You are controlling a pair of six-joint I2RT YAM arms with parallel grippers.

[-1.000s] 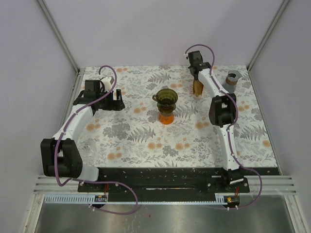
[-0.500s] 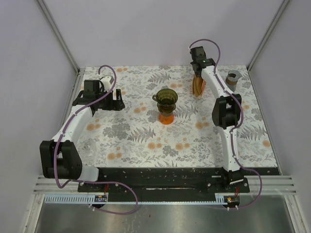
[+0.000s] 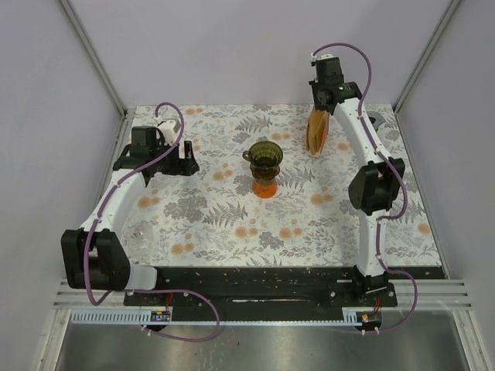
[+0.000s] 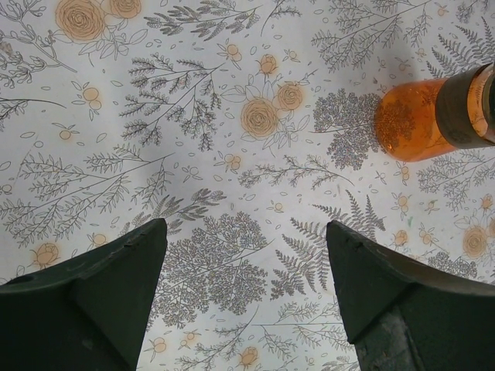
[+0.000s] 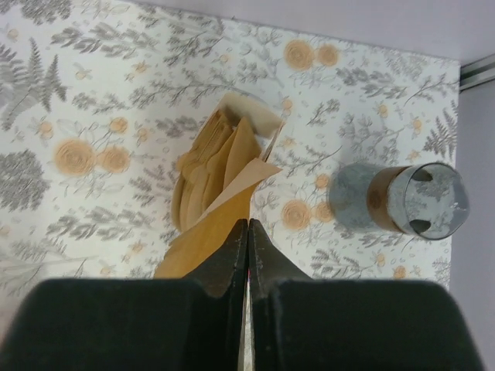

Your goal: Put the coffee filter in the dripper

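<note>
Coffee filter (image 5: pixel 203 243), brown paper, tight in right hand (image 5: pixel 247 228)

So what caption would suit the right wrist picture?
Right hand pinching a brown coffee filter at the stack, with a grey container nearby on the floral table.

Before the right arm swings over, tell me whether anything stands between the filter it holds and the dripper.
Nothing visible does. The right hand pinches the coffee filter, and only bare tablecloth lies between it and the dripper. The grey cup stands on the far side, away from that path.
</note>
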